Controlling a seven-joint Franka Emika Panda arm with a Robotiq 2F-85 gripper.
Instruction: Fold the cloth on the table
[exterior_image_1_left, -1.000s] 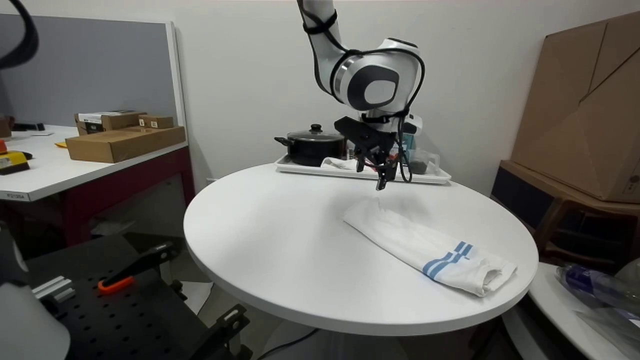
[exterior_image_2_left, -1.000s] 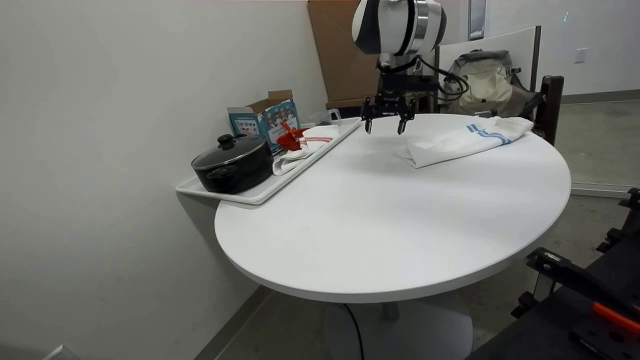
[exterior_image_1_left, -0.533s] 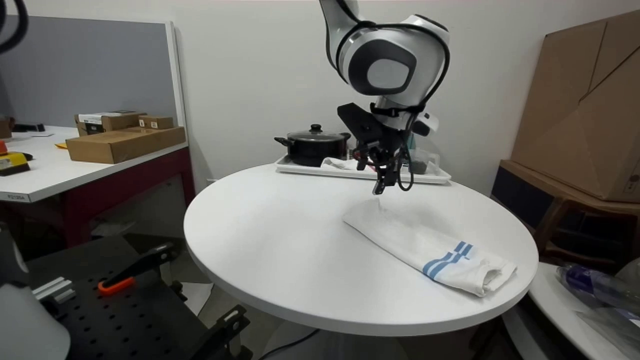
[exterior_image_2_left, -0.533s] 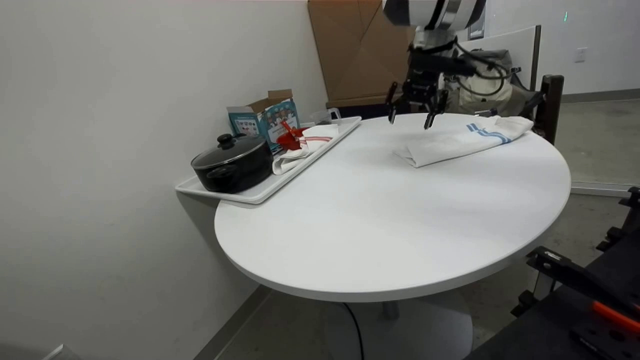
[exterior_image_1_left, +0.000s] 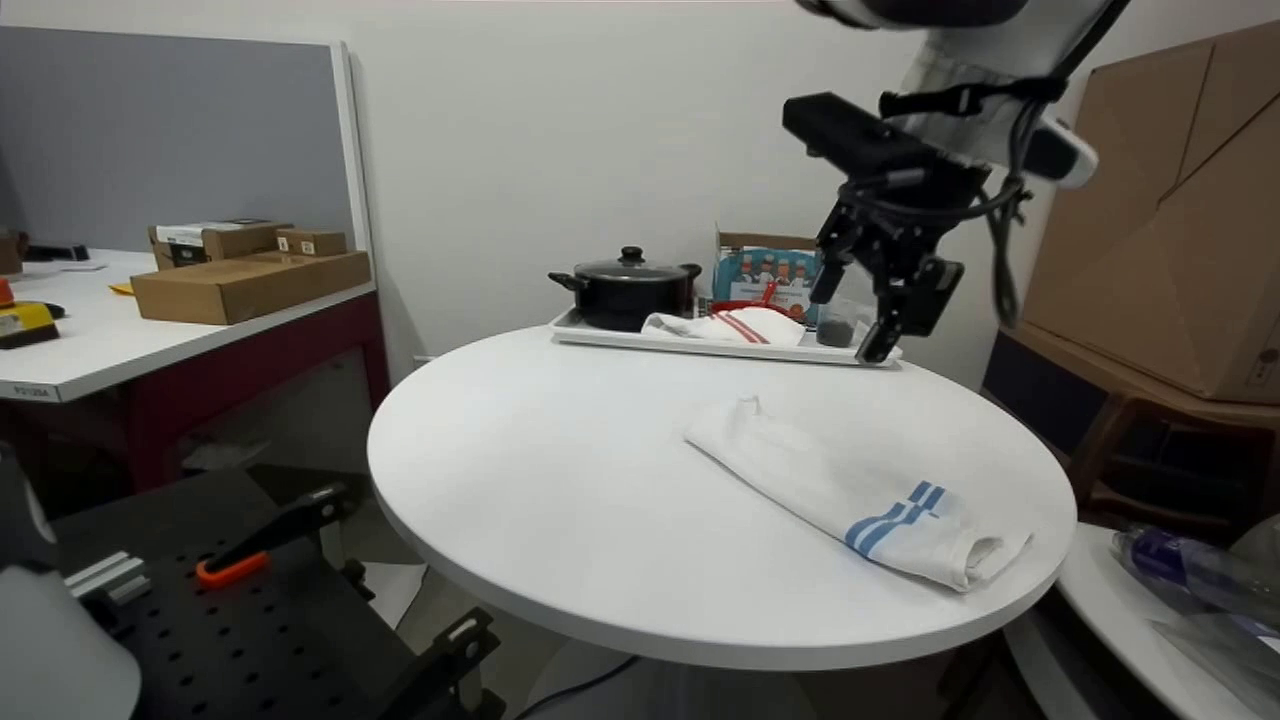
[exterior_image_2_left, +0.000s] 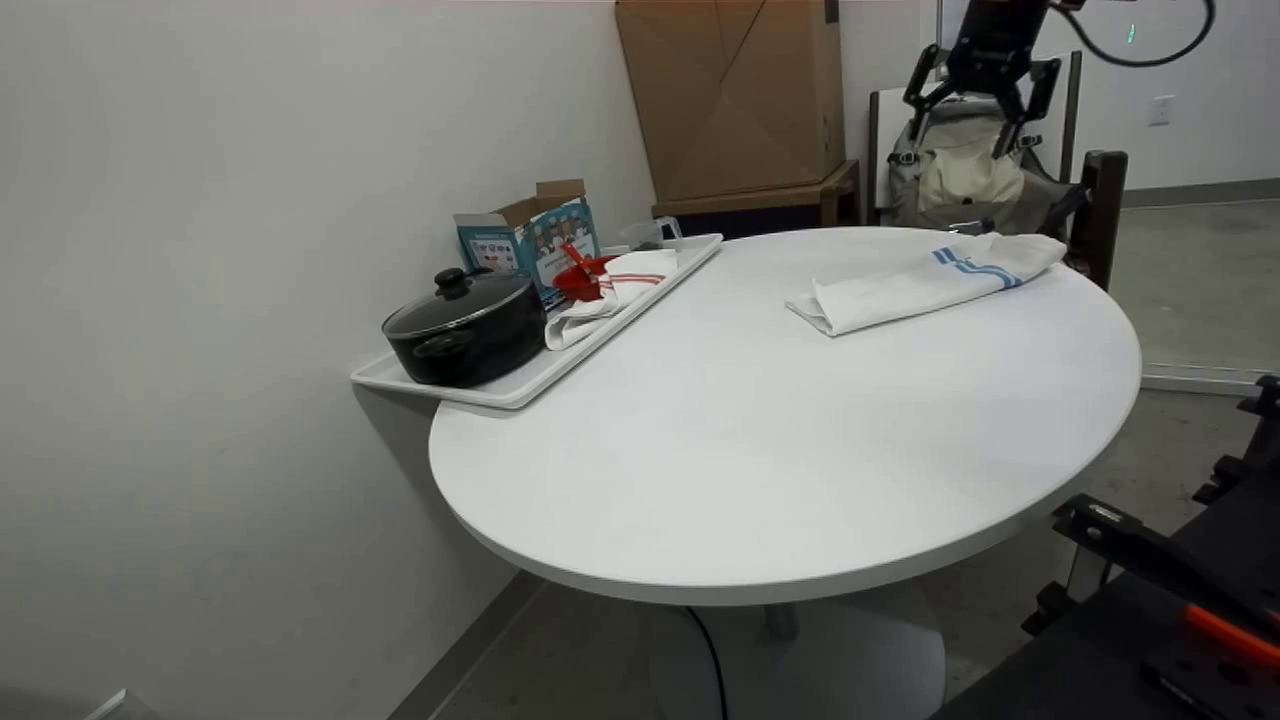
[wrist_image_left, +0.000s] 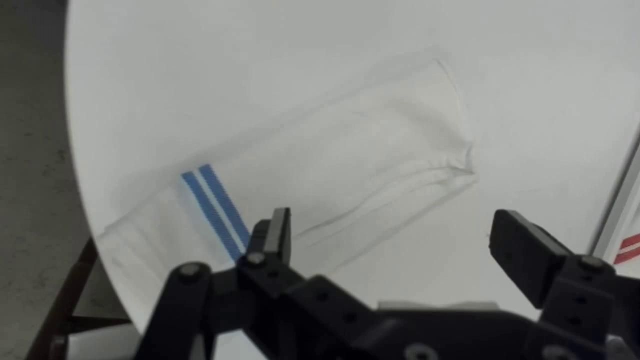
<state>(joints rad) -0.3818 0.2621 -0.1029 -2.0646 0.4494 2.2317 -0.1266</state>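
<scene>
One gripper now hangs higher than a second ago, jaws wide apart, holding nothing, while the cloth lies unchanged on the table (the fold looks done); the wrist view shows long creases, barely visible in both exterior views, meeting at one corner

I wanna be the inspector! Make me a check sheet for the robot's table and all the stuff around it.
Surface: round white table, flat top.
Job's things: blue-striped white cloth on the table, folded long and narrow, a bit wrinkly.
Clutter: white tray at the table's edge, with black pot, red-striped towel, red item, open blue box and clear cup.
Fingers: up in the air, spread open, holding nothing.
Cables: black cable looping near the fingers; thin dark cable below the table.
Surroundings: backpack, big cardboard box, white desk with smaller cardboard boxes.
</scene>
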